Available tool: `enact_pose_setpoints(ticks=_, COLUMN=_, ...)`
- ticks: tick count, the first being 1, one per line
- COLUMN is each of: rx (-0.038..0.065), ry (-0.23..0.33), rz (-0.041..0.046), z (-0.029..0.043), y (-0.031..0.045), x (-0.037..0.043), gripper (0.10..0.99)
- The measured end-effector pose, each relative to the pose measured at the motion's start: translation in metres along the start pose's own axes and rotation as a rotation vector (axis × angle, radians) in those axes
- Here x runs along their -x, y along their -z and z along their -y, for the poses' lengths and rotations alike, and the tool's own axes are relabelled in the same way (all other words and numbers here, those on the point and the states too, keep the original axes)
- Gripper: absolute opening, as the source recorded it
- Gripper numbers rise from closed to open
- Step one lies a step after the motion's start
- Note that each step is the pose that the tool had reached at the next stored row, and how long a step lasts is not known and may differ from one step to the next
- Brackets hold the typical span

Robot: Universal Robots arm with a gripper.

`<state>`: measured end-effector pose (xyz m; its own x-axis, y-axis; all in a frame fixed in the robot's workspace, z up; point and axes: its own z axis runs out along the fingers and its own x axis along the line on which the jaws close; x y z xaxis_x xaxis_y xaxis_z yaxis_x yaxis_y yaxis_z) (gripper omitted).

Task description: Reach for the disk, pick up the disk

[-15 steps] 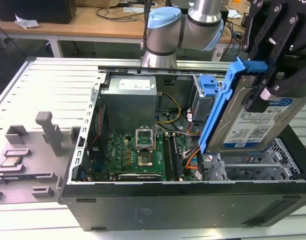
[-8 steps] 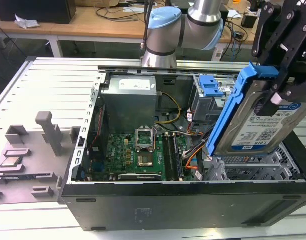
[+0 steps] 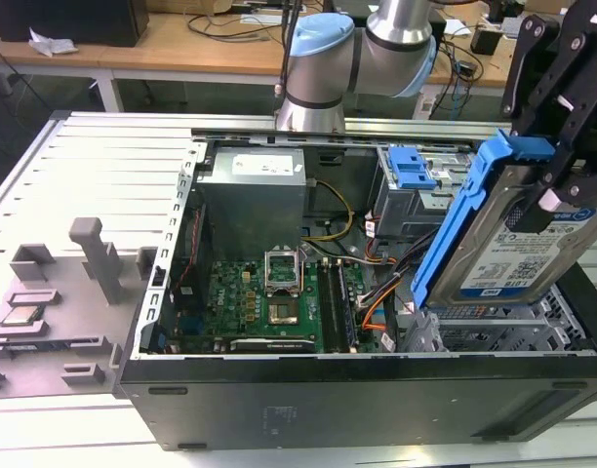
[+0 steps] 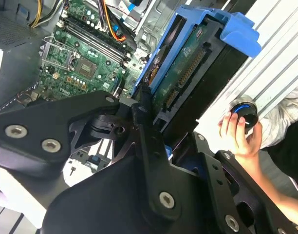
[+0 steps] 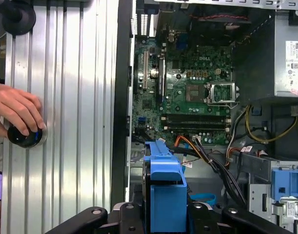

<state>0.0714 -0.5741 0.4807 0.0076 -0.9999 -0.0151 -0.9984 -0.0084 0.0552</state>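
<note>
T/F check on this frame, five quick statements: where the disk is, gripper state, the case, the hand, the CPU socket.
1. The gripper is shut on the disk, which is tilted up above the case. True.
2. The disk lies flat inside the drive cage. False: it is lifted clear of the case, tilted, in the gripper.
3. The computer case lies on its side with the motherboard exposed. True.
4. A person's hand rests on the power supply. False: in both wrist views it rests on a round black knob on the ribbed aluminium table.
5. A cooler covers the CPU socket. False: the socket is bare, no cooler on it.
</note>
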Motion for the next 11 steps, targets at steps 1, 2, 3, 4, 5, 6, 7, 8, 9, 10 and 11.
enact_pose_setpoints(ticks=1, rx=0.0, ry=0.0, rz=0.0001, z=0.001, y=-0.0035, x=-0.0004, gripper=0.365)
enact_pose_setpoints(ticks=2, rx=0.001, ry=0.0, rz=0.0, z=0.0028, y=-0.0065, x=-0.0006, gripper=0.365)
enact_pose_setpoints(ticks=3, rx=0.002, ry=0.0, rz=0.0001, z=0.0056, y=-0.0097, x=-0.0007, gripper=0.365)
enact_pose_setpoints(ticks=4, rx=0.004, ry=0.0, rz=0.0002, z=0.0085, y=-0.0125, x=-0.0008, gripper=0.365)
enact_pose_setpoints(ticks=5, rx=0.006, ry=0.0, rz=0.0002, z=0.0134, y=-0.0153, x=-0.0006, gripper=0.365)
enact_pose_setpoints(ticks=6, rx=0.007, ry=0.0, rz=0.0001, z=0.016, y=-0.0163, x=-0.0002, gripper=0.365)
enact_pose_setpoints(ticks=7, rx=0.009, ry=0.0, rz=0.0002, z=0.0189, y=-0.0176, x=0.0006, gripper=0.365)
enact_pose_setpoints(ticks=8, rx=0.011, ry=0.0, rz=0.0001, z=0.0233, y=-0.0196, x=0.0023, gripper=0.365)
enact_pose_setpoints(ticks=9, rx=0.014, ry=0.0, rz=0.0001, z=0.0281, y=-0.0219, x=0.0048, gripper=0.365)
enact_pose_setpoints(ticks=10, rx=0.015, ry=0.0, rz=0.0003, z=0.0309, y=-0.0234, x=0.0064, gripper=0.365)
enact_pose_setpoints(ticks=11, rx=0.017, ry=0.0, rz=0.0002, z=0.034, y=-0.025, x=0.0081, gripper=0.365)
